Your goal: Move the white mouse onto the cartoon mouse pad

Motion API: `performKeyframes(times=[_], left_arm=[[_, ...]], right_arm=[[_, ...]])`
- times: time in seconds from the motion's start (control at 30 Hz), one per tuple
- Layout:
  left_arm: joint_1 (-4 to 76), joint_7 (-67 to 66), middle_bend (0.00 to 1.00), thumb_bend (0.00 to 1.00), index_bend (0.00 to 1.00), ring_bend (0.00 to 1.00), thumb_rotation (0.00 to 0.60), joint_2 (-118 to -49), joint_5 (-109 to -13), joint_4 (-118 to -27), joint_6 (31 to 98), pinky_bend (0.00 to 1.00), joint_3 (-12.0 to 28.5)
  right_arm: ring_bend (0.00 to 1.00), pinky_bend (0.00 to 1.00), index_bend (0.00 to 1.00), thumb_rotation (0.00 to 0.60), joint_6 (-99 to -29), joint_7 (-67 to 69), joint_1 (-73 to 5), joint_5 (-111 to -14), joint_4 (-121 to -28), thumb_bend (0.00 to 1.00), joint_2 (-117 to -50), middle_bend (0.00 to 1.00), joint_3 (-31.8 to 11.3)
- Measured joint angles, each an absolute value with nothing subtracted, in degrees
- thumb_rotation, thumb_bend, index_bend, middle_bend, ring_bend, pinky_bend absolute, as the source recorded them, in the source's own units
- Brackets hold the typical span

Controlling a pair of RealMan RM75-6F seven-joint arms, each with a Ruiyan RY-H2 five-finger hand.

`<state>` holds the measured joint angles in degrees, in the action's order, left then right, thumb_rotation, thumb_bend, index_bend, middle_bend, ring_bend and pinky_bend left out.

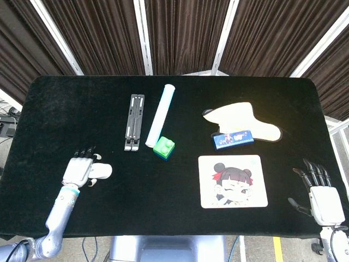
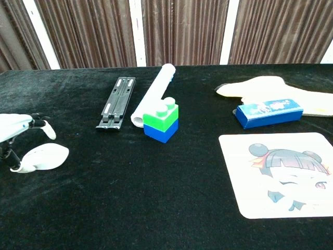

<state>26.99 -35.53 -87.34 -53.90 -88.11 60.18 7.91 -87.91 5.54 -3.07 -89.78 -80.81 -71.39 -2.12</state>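
1. While the left hand (image 1: 79,171) hovers at the left part of the tabletop (image 1: 65,103), near the front edge, its fingers are spread over the white mouse (image 1: 101,171); the thumb reaches around the near side of the mouse, but I cannot tell if the fingers already touch it.
2. The white mouse lies on the black cloth, partly under this hand, well apart from the cartoon mouse pad (image 1: 233,181).
3. A black folded stand (image 1: 134,121) lies toward the back of the tabletop, left of the middle.
4. Just beside it, a white tube (image 1: 160,114) lies slanted, its near end touching or almost touching a green and blue block (image 1: 163,148).
5. The cartoon mouse pad lies flat near the front edge, right of the middle, with nothing on it.
6. Behind the pad, a blue box (image 1: 233,138) rests against a cream flat piece (image 1: 245,118) with a black edge.
7. The right hand (image 1: 322,197) is at the front right corner, inside the right edge of the tabletop, fingers spread and holding nothing.
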Motion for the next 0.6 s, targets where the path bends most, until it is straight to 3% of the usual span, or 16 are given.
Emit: performKeyframes(times=[0.2, 0.6], left_arm=[[28.0, -36.8, 0.00, 0.24, 0.47, 0.00, 0.600, -89.0, -52.5, -87.5, 60.8, 0.00, 7.4], [28.7, -35.2, 0.00, 0.28, 0.50, 0.00, 0.600, -89.2, -54.9, -89.1, 62.3, 0.00, 6.9]], right_arm=[[0.00, 0.00, 0.18, 0.600, -88.0, 5.7, -3.1, -89.9, -80.8, 0.16, -71.4, 0.00, -2.1], [0.00, 0.00, 0.18, 0.600, -88.0, 6.0, -3.1, -89.9, -80.8, 0.16, -71.4, 0.00, -2.1]])
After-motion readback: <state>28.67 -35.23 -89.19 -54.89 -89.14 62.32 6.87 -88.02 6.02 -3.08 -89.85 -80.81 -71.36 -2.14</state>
